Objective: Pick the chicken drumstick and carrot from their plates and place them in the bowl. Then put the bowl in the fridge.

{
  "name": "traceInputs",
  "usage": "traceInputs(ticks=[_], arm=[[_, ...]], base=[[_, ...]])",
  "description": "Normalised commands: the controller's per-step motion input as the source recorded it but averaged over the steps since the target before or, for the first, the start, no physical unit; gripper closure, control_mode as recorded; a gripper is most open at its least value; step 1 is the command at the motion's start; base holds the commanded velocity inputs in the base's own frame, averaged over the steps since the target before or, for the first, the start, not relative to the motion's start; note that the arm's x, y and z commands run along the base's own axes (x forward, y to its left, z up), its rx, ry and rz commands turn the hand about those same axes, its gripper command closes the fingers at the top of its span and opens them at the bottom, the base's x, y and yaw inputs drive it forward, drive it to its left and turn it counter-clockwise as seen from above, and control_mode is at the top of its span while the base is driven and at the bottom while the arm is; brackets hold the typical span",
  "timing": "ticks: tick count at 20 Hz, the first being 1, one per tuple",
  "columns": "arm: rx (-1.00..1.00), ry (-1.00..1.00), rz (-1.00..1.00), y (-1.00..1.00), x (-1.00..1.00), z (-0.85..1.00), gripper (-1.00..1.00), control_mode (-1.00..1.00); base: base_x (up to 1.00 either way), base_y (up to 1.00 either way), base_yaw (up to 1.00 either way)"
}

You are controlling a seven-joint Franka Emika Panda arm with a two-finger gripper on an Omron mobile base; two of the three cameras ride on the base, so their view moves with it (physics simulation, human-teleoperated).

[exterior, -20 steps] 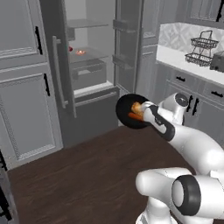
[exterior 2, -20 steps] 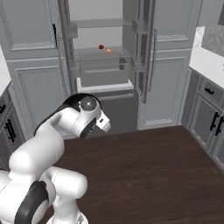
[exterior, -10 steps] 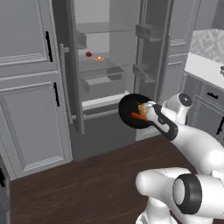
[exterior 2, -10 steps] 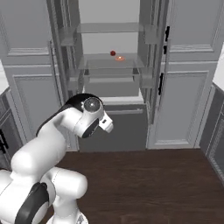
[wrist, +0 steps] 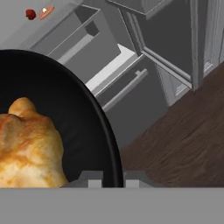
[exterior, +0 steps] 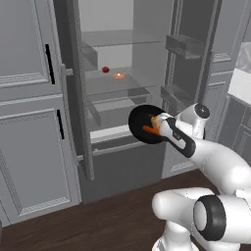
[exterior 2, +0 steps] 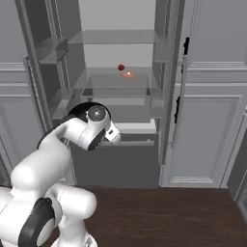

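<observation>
Black bowl (exterior: 145, 124) carried by its rim in the closed hand (exterior: 165, 128), held out before the open fridge (exterior: 122, 88) and near the level of its drawer front. Drumstick (wrist: 26, 146) and carrot (exterior: 149, 130) riding inside, bowl tipped toward the camera in the left base view. Doors swung wide, grey shelves (exterior 2: 118, 79) bare but for a small red item (exterior 2: 121, 67) and an orange one (exterior 2: 128, 74). Final step judged near: bowl onto a shelf.

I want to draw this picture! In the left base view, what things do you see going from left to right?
Black bar handle on the closed grey door → small red thing on the fridge shelf → pale orange thing beside it → black bowl → carrot in the bowl → robot's white arm.
</observation>
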Motion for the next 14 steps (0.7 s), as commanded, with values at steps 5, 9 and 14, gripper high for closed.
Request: traceInputs(ticks=[5,9,14], arm=[[0.00,0.00,0.00,0.00,0.00,0.00,1.00,1.00],[0.00,0.00,0.00,0.00,0.00,0.00,1.00,1.00],[0.00,0.00,0.00,0.00,0.00,0.00,1.00,1.00]], base=[[0.71,-0.03,0.10],[0.75,-0.21,0.06],[0.76,-0.37,0.08]])
